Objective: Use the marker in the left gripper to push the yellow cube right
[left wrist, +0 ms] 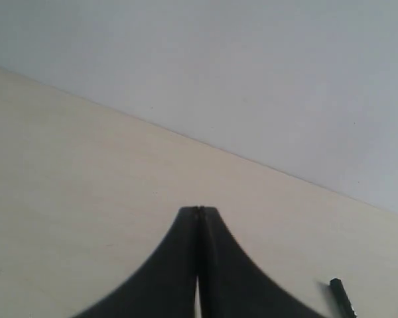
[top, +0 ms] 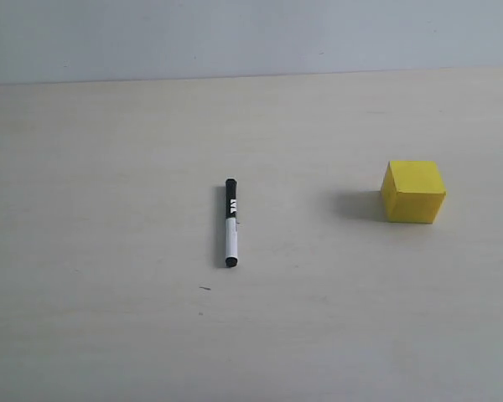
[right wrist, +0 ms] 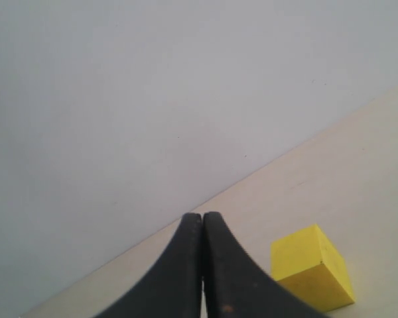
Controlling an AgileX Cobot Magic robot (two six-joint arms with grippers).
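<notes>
Both jaws pairs press closed, empty: left gripper (left wrist: 199, 211), right gripper (right wrist: 202, 216). The marker (top: 231, 223) lies on the table (top: 109, 318), well left of the yellow cube (top: 413, 192).

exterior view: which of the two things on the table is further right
The yellow cube: a bright block toward the right side. The marker, slim and black-and-white, lies flat near the middle, well apart from it.

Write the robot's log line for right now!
marker: flat on table, unheld | left gripper: shut, empty | right gripper: shut, empty | yellow cube: right of marker
</notes>
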